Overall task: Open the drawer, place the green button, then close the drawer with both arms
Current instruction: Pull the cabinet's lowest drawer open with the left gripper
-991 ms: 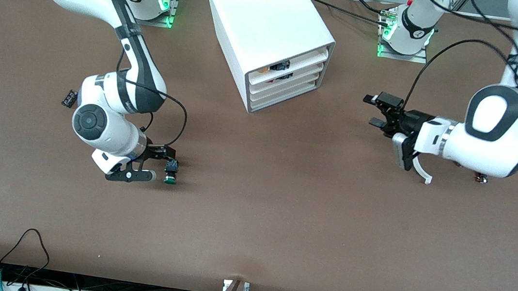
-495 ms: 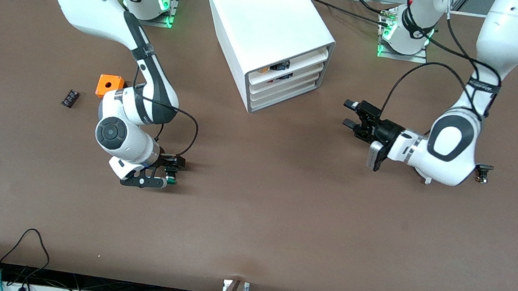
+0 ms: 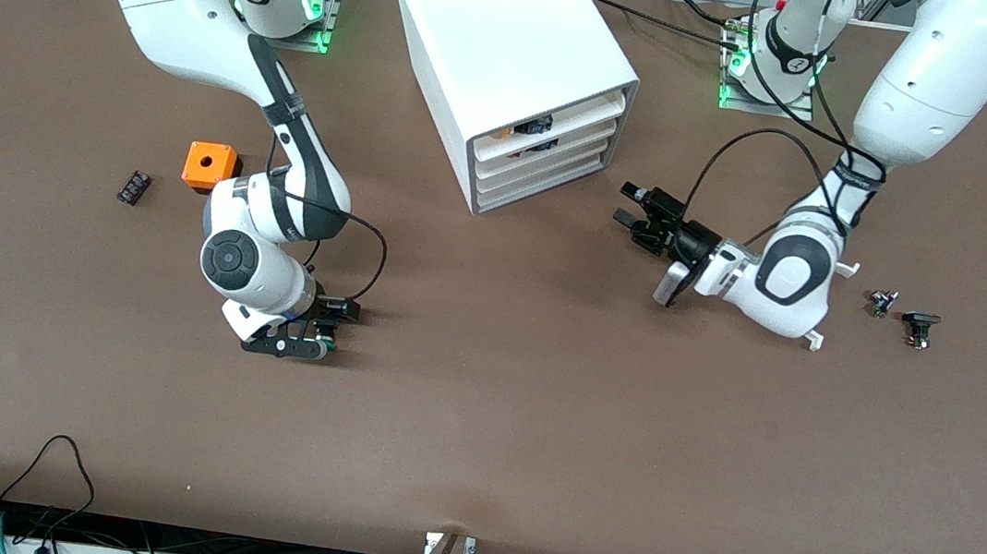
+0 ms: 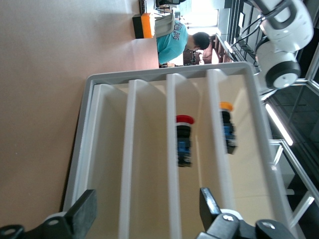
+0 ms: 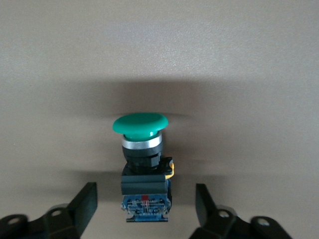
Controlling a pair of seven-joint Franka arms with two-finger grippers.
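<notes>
Green domed button (image 5: 140, 124) between right gripper (image 5: 144, 206) fingers

Orange cube (image 3: 210, 166) with a hole in its top is sitting on the brown bench (image 3: 473, 460) toward the right arm's end. Tiny black ribbed part (image 3: 133, 187) is lying near it, closer still to that end of the bench. Toward the left arm's end, two small dark parts are lying just beside each other: a silvery one (image 3: 881, 302) and a black one (image 3: 920, 327). A red-capped button (image 4: 183, 140) and an orange-capped button (image 4: 228, 130) are lying inside the cabinet's trays. Cables (image 3: 51, 487) are trailing along the bench's front edge.
</notes>
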